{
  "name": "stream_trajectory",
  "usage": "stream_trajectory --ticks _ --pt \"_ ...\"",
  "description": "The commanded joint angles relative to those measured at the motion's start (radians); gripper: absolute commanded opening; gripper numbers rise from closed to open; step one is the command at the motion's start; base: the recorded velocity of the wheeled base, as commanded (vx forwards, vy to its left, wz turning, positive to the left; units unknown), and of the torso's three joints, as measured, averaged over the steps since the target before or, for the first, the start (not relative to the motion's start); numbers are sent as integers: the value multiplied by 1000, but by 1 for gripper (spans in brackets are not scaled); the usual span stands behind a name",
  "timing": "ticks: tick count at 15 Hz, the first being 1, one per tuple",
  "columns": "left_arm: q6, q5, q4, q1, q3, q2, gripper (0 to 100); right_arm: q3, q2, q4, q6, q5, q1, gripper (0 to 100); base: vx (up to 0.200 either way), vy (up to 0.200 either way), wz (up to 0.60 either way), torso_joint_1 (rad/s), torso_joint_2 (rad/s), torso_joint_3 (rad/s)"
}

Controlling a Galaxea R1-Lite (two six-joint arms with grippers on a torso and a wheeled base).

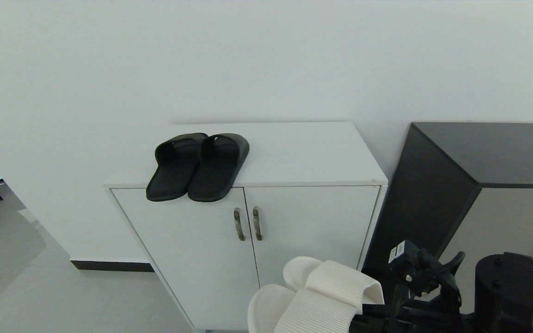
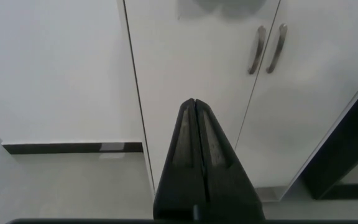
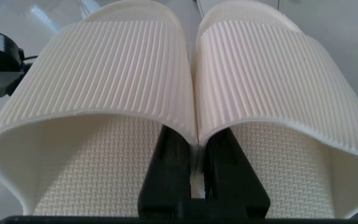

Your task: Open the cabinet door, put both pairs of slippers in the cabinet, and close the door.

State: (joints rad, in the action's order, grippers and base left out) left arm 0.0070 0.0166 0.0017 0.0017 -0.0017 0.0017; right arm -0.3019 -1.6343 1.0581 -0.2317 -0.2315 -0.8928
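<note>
Right gripper (image 3: 197, 177) is closed tight on the white slippers (image 3: 104, 68). In the right wrist view its two dark fingers (image 3: 166, 168) pinch the inner edges of the ribbed straps where the two slippers meet, so the pair sits side by side, soles down. The head view places this pair (image 1: 322, 296) near and low, in front of the lower part of the cabinet's right door (image 1: 312, 226); whether it touches the door cannot be told.

The left gripper (image 2: 195, 124) has its fingers pressed together with nothing between them. Its wrist view looks along them at the left door (image 2: 191, 68), the pale floor (image 2: 61, 186) and a black baseboard (image 2: 73, 148) at the foot of the wall on the left.

Farther on stands the white cabinet (image 1: 294, 152), both doors shut. The two metal handles (image 1: 239, 224) are upright and just beside each other at the centre seam, one on each door, and the left wrist view shows them from above (image 2: 257, 50).

On the cabinet top, towards its left front corner, lie the black slippers (image 1: 197, 166), touching side by side. Their straps are at the far end and their heels hang over the front edge above the left door (image 1: 192, 249).

To the right, just beside the white cabinet, is a dark cabinet (image 1: 433, 185). A plain white wall (image 1: 266, 60) stands behind both.
</note>
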Motion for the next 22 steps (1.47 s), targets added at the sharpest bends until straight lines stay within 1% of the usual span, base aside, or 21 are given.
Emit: stream_trajectory --ticks 1,6,7,9,12,13,14,15,16,17,18,19,20,21,22 --pt "-1 0 0 0 0 0 100 1 14 0 0 0 -3 0 0 0 0 -237 525 286" --pt "-1 -1 0 1 0 0 100 3 28 -1 2 0 -3 0 0 0 0 -218 514 288" --pt "2 0 1 0 0 0 100 7 27 -1 2 0 -3 0 0 0 0 -203 496 286" --pt "21 -1 1 0 0 0 100 14 28 -1 3 1 -3 0 0 0 0 -200 491 286" --pt "-16 -9 -2 0 0 0 100 15 24 -1 32 0 -3 0 0 0 0 -188 484 287" --pt "-16 -46 -17 0 0 -2 100 12 24 -1 34 0 -11 0 0 0 0 -178 471 290" --pt "-41 -109 -57 0 -3 0 100 14 24 -1 34 0 -18 0 0 0 0 -163 456 281" --pt "-108 -90 -112 0 -38 1 100 15 24 -1 34 0 -18 0 0 0 0 -173 466 290" --pt "-131 -3 -98 -2 -115 37 100 15 22 -1 34 -2 -18 0 0 0 0 -168 461 290" --pt "-111 97 -46 -2 -164 110 100 15 21 -1 34 -2 -18 0 0 0 0 -159 466 300" --pt "-105 178 -39 -5 -207 185 100 15 21 -1 34 -2 -18 0 0 0 0 -144 452 305" --pt "-122 253 -42 -6 -253 279 100 15 22 -1 35 -2 -18 0 0 0 0 -154 456 315" --pt "-144 286 -45 -6 -296 339 100 15 25 0 34 0 -18 0 0 0 0 -124 452 325" --pt "-168 330 -49 -11 -365 420 100 15 27 0 35 0 -18 0 0 0 0 -119 456 334" --pt "-168 385 -51 -14 -419 497 100 14 24 0 35 -2 -18 0 0 0 0 -80 369 261"
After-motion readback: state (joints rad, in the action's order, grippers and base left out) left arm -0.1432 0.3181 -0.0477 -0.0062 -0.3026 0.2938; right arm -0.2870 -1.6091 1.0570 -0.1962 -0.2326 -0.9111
